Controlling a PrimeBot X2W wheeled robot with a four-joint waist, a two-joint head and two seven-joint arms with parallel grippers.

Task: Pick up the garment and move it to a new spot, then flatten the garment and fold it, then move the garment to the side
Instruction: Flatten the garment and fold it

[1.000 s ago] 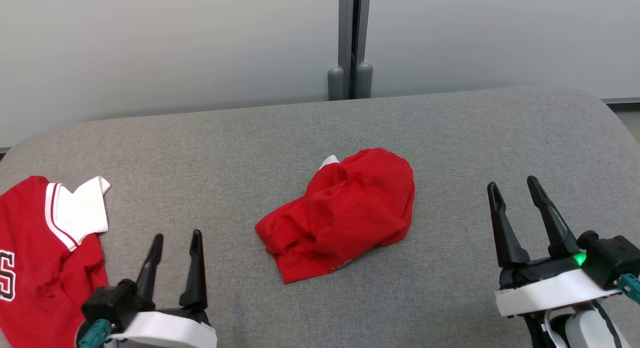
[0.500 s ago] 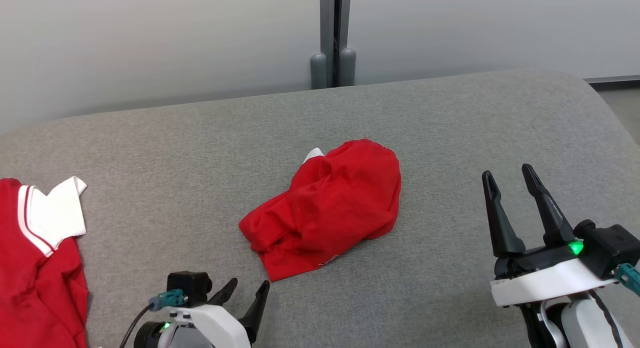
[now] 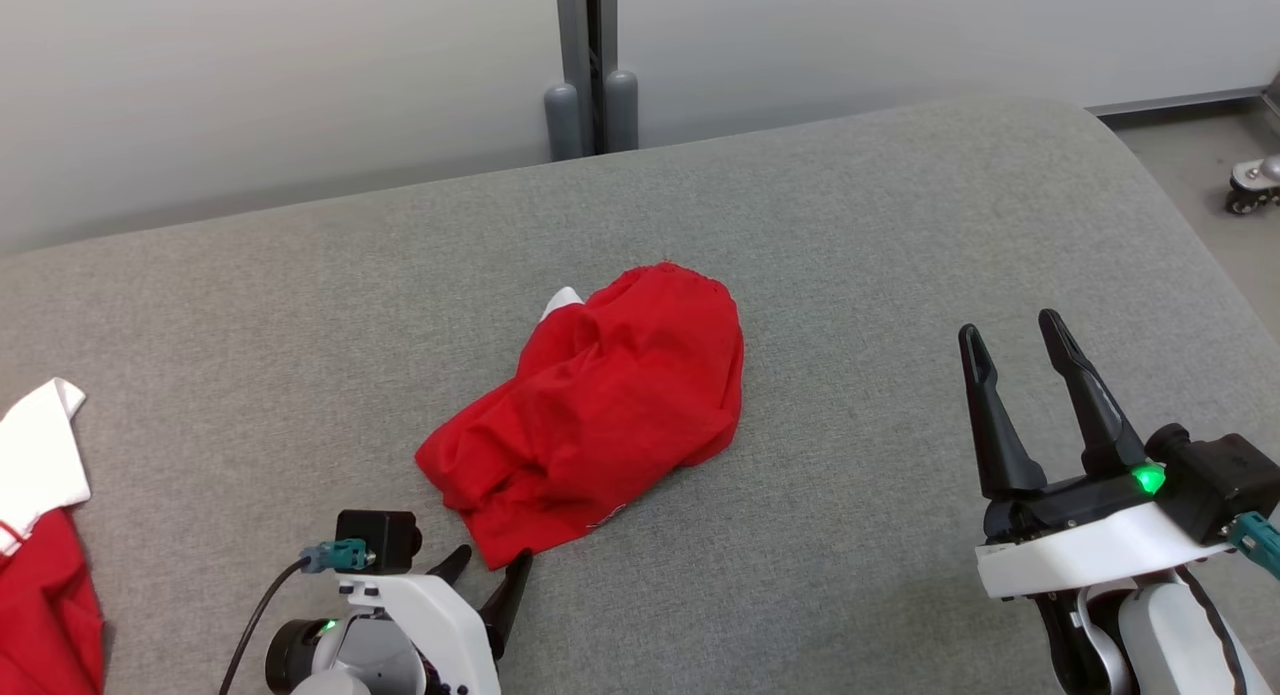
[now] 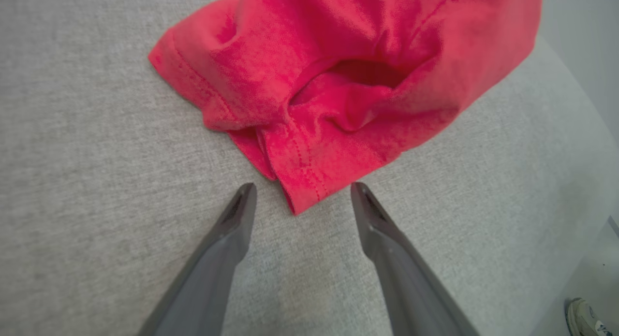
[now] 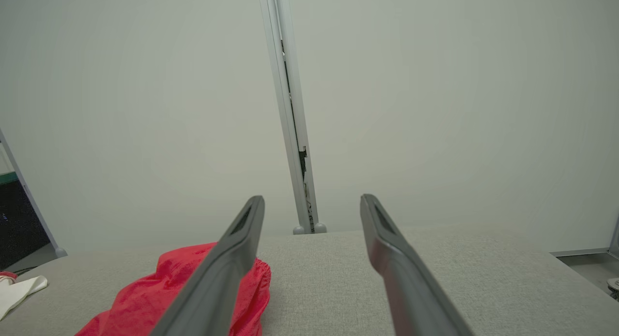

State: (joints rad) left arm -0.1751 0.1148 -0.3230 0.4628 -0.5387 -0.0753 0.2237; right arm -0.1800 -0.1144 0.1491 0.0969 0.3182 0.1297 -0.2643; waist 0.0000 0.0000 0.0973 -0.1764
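A crumpled red garment (image 3: 600, 395) lies in a heap at the middle of the grey padded table (image 3: 850, 235). My left gripper (image 3: 492, 560) is open at the bottom of the head view, its tips just short of the heap's near corner. In the left wrist view the left gripper (image 4: 303, 186) straddles that hemmed corner of the garment (image 4: 338, 60) without closing on it. My right gripper (image 3: 1009, 325) stands open and empty over bare table, well right of the heap. The right wrist view looks along the right gripper (image 5: 312, 198) at the wall, with the garment (image 5: 169, 287) at lower left.
A second red and white garment (image 3: 40, 535) lies at the table's left edge. A grey post (image 3: 590, 65) stands behind the table against the pale wall. The table's rounded right end drops to floor, where a caster (image 3: 1255, 180) and a white shoe (image 4: 585, 319) show.
The head camera has swung right, so everything sits further left in the picture. My left gripper has turned over and come to the garment's near corner. The right gripper has held still.
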